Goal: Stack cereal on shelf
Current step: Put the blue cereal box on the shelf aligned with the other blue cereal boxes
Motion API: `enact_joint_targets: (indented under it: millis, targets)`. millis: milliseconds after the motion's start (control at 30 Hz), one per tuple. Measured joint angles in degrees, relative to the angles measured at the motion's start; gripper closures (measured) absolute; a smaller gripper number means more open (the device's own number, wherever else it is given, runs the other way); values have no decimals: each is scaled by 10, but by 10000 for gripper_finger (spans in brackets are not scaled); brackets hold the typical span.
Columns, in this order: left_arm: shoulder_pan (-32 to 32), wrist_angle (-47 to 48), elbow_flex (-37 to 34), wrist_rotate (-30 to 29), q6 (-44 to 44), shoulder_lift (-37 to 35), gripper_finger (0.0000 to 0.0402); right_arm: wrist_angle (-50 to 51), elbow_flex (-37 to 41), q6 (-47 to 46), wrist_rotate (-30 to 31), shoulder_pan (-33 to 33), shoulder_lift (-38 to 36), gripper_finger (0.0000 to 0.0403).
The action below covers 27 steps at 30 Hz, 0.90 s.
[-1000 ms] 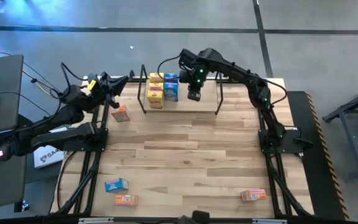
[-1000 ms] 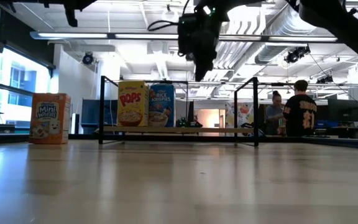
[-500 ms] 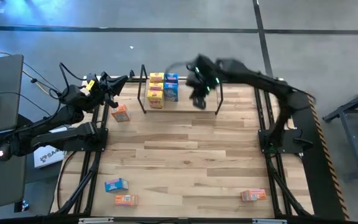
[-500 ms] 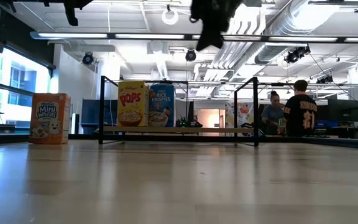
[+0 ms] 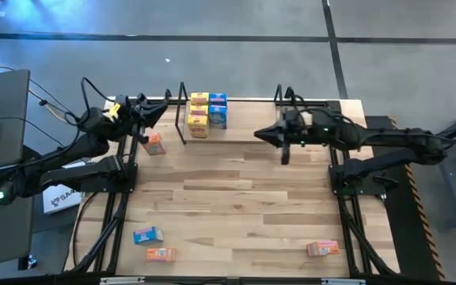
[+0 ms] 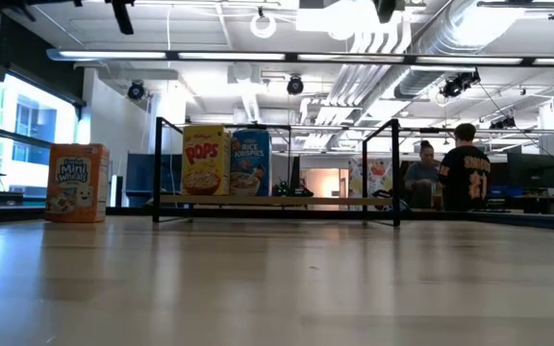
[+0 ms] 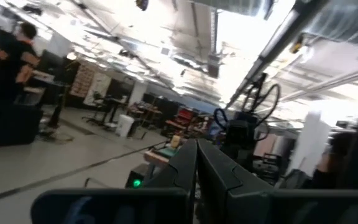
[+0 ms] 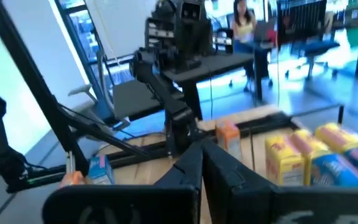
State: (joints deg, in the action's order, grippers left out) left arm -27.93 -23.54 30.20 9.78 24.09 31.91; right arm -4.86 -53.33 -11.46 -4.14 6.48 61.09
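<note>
Cardboard cereal boxes [image 5: 207, 114] stand at the shelf [image 5: 232, 123] left end, others scattered; light, crushable, so pinch their narrow sides. Your left gripper [image 5: 161, 107] and right gripper [image 5: 260, 135] are pressed together, empty.

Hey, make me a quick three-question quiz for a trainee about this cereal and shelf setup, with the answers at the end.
1. True or false: the right gripper is holding a cereal box.
2. How many cereal boxes lie on the table's near edge, away from the shelf? A) one B) three C) five
3. What colour is the lone box standing just outside the shelf, by the left gripper?

Key
1. False. Its fingers are shut on nothing, and it hangs over the table beside the shelf's right end.
2. B. A blue box and an orange box at the left, another orange one at the right.
3. Orange.
</note>
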Motion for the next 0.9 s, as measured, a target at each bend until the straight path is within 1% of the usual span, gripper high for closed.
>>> enact_joint_targets:
  millis: [67,200,467,600,700,800,900]
  targets:
    - [5,-11,0,3,-3,4,396,0,9,22,1,-2,-17,403]
    - [14,-13,0,2,-7,14,396,-5,11,24,2,-2,-39,403]
    - [20,-13,0,2,-12,25,396,-3,11,25,2,-2,-37,402]
    - [29,-9,2,2,-17,26,391,-4,11,25,15,-1,-37,402]
    - [51,39,37,14,-10,40,365,-7,11,25,29,-1,-37,402]
    - [87,139,94,39,-22,65,320,-7,11,24,39,-1,-37,402]
    - [124,261,160,76,-39,86,269,-8,11,21,56,-1,-37,402]
